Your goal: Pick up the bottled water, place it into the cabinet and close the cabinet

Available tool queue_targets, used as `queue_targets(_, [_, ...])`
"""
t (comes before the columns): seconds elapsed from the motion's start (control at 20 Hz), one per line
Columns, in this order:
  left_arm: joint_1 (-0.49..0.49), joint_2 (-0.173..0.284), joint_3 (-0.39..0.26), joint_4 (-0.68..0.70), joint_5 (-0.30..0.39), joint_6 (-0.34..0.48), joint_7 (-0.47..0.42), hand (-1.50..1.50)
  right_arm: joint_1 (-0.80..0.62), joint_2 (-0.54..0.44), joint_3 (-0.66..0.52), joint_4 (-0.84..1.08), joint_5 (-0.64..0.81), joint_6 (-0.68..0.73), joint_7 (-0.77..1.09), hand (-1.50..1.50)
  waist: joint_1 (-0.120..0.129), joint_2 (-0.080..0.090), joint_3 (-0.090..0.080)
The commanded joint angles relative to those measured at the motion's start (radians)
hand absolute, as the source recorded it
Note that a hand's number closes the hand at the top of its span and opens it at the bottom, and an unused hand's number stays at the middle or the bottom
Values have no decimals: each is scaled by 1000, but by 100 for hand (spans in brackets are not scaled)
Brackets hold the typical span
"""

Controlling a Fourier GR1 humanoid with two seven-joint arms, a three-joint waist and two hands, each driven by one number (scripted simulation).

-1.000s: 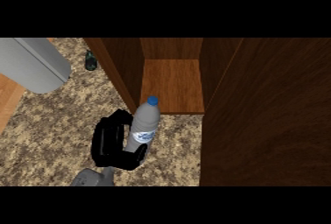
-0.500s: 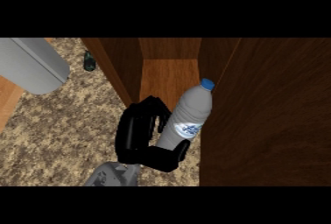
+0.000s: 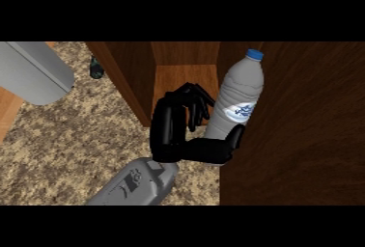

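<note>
Speckled brown-and-tan stone makes up the tabletop [image 3: 64, 144], mottled like granite, spreading to the left of the hand and below it. Ahead of the hand stands the wooden cabinet [image 3: 128, 72], its dark brown side wall rising from the stone and its inner floor a lighter, orange-brown board with visible grain. To the right of the hand the cabinet door [image 3: 299, 135] hangs open, a broad dark panel with faint wood figure that fills that side of the view.

One black hand [image 3: 187, 137] comes up from the lower edge on a grey forearm, and it cannot be told for certain which arm it is; it reads as the left one. Its fingers [image 3: 191, 99] are spread and curved toward the cabinet opening, while the thumb [image 3: 234, 137] hooks round the lower part of the bottled water [image 3: 239, 91], pinching it against the fingers. That bottle is a tall, rounded cylinder of pale grey plastic with a blue cap and a white label printed in blue. It stands nearly upright just right of the fingers, between them and the door, at the mouth of the cabinet, its base hidden behind the hand.

Far left of the hand lies a smooth grey rounded object [image 3: 32, 70], and a small dark green thing [image 3: 95, 68] sits beside the cabinet wall.
</note>
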Motion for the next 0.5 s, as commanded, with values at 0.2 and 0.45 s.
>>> queue_targets(0.2, [-170,-2,47,209,22,75,-11,150,11,21,12,-156,-76,-17,91,-150,-9,3,-1])
queue_targets(0.45, [-278,-2,55,340,49,67,-9,150,-6,-23,-72,-92,-150,10,84,-150,-12,4,0])
